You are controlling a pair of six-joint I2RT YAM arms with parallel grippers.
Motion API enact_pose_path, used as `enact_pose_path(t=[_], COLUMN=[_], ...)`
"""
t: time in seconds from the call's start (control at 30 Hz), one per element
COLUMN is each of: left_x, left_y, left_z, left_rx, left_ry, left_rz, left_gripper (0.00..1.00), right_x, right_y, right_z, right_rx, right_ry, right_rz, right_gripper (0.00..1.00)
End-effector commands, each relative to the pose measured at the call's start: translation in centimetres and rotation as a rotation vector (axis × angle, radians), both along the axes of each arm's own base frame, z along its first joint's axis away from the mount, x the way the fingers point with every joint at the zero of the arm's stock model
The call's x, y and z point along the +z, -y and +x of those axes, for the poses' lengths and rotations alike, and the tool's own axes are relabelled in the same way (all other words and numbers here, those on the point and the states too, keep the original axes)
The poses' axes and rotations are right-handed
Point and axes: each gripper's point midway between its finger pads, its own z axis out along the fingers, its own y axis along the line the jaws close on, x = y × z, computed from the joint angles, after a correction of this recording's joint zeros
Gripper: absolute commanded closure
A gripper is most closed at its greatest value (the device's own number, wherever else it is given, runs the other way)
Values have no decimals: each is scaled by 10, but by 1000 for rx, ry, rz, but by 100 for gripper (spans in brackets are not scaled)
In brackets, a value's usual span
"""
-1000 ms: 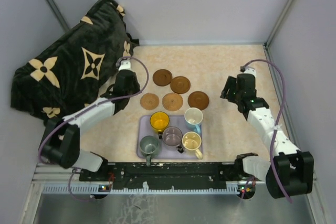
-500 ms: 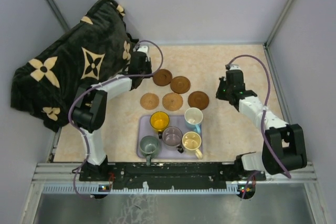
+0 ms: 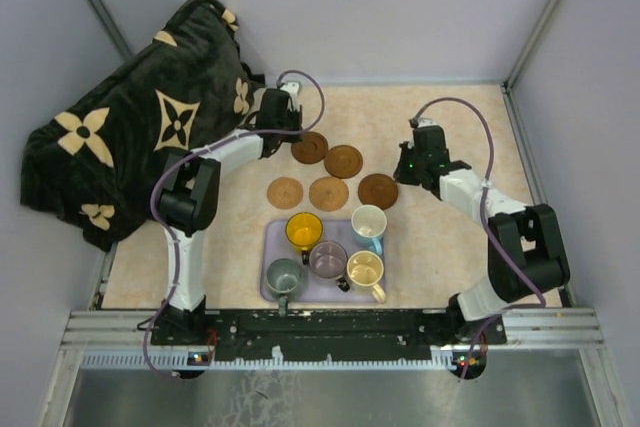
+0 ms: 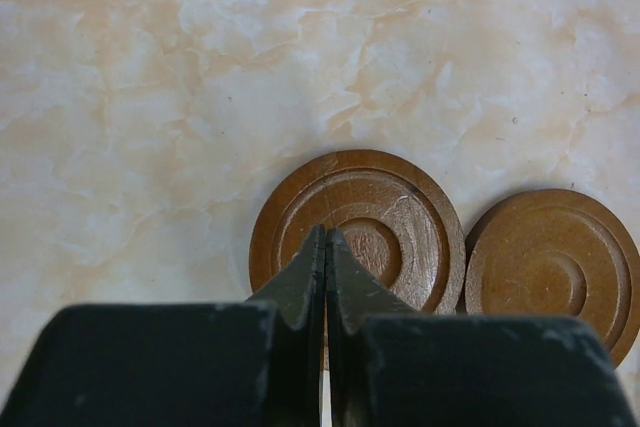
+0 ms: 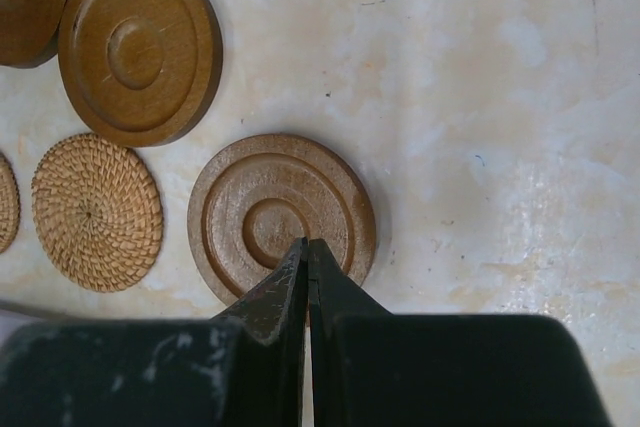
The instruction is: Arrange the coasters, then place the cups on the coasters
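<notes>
Both arms have swung inward over the last second, from out at the sides of the table (image 3: 430,247) to the cluster of coasters, and both pairs of fingers have closed on the way. Now the left gripper (image 4: 325,239) is clenched tight with nothing between its fingers, its tips over the far-left part of the far-left dark coaster (image 4: 400,217); whether they press on the wood I cannot tell. Just beside that disc, on its right, lies the second dark coaster (image 4: 552,269). The right gripper (image 5: 307,247) is likewise pinched closed and empty, its tips by the far-right edge of the third dark coaster (image 5: 270,197), which sits at the right end of the group. The left woven coaster (image 3: 285,192) and the right woven coaster (image 3: 329,193), both tan, lie side by side in front of the dark pair.

The lavender tray (image 3: 271,245) sits at the near middle of the table and holds all five cups, upright, their insides looking empty from above. The yellow-orange cup (image 3: 304,231) and the white-and-blue cup (image 3: 368,222) stand in the far row, the mauve-grey cup (image 3: 327,259) is in the middle, and the grey-green cup (image 3: 284,276) and the cream-yellow cup (image 3: 365,270) are nearest the arm bases. A dark blanket (image 3: 140,127) with tan flower shapes is heaped at the far-left corner
</notes>
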Motion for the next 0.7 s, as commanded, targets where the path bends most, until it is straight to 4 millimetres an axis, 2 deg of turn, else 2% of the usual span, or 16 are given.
enact_pose_path(t=[0.0,0.23,0.37,0.67], left_x=[-13,-35,-40,-65], left_y=[6,17,23,16], left_z=[-4,-16,-24,-25], left_rx=[-64,-154,-199,-173], left_ry=[-49,-120,-145,-204], left_rz=[3,5,-6,54], left_gripper=[100,100,100,100], right_x=[11,-12,-22,-35], right_y=[-21,-42,-49,-50], right_z=[11,2,-1,-3], right_rx=[49,108,119,102], right_ry=[36,-28,-51,-85], right_rz=[65,82,91,98], right_gripper=[100,100,100,100])
